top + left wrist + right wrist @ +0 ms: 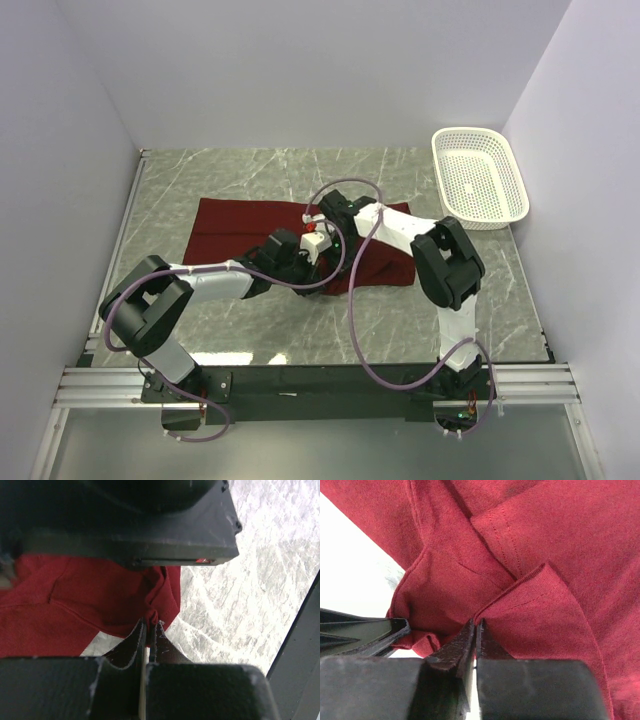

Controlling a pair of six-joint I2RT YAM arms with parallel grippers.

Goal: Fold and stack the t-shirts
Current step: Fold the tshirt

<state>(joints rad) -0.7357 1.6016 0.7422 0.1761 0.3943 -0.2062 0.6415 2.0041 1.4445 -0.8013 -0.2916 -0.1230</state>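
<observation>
A dark red t-shirt (230,232) lies spread across the middle of the marbled table, bunched up at its right end. My left gripper (151,623) reaches in from the left and is shut on a small pinch of the t-shirt's (75,600) edge, lifted a little off the table. My right gripper (476,625) comes in from the right and is shut on a hemmed fold of the t-shirt (540,555). The two grippers sit close together over the bunched part, left gripper (318,248) and right gripper (332,228). The left fingers (370,630) show at the left of the right wrist view.
A white mesh basket (478,178) stands at the back right corner. White walls close the table on three sides, with a metal rail (125,230) along the left edge. A purple cable (352,290) loops over the t-shirt's right end.
</observation>
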